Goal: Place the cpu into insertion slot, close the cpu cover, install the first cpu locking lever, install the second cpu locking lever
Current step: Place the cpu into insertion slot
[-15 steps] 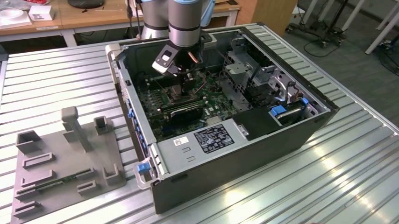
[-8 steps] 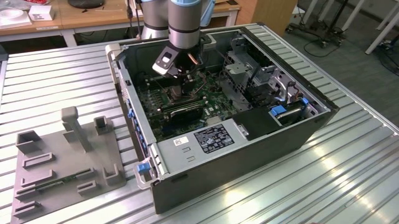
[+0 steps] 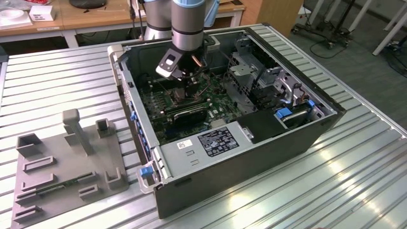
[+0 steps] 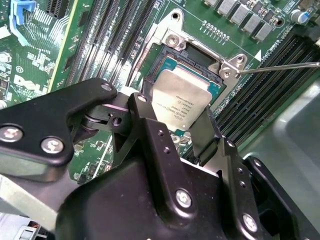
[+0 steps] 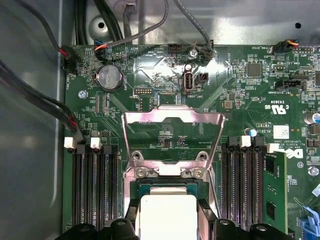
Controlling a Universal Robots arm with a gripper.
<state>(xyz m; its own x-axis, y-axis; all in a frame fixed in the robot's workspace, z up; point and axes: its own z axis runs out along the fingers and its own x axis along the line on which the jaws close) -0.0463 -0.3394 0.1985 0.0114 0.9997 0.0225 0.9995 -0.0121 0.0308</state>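
Jaws part open, holding the cpu (image 4: 181, 100): in the second wrist view one black finger (image 4: 150, 135) bears on each of two opposite edges, and the chip sits low within the rim of the insertion slot (image 4: 194, 56); whether it is fully seated cannot be told. One locking lever (image 4: 280, 66) juts free beside the slot, unlatched.

In the first wrist view the cpu cover (image 5: 172, 116) stands raised on its hinge at one side of the slot, with the green motherboard (image 5: 150, 75) visible through its cut-out.

In the exterior view the arm (image 3: 188, 28) reaches down into the open computer case (image 3: 254, 157), which lies mid-tabletop (image 3: 356, 191). A grey parts holder (image 3: 64, 167) rests near the tabletop's edge at the exterior view's left.

Judged progress: placement is in hand and near its end. The cover and both levers are not yet done.
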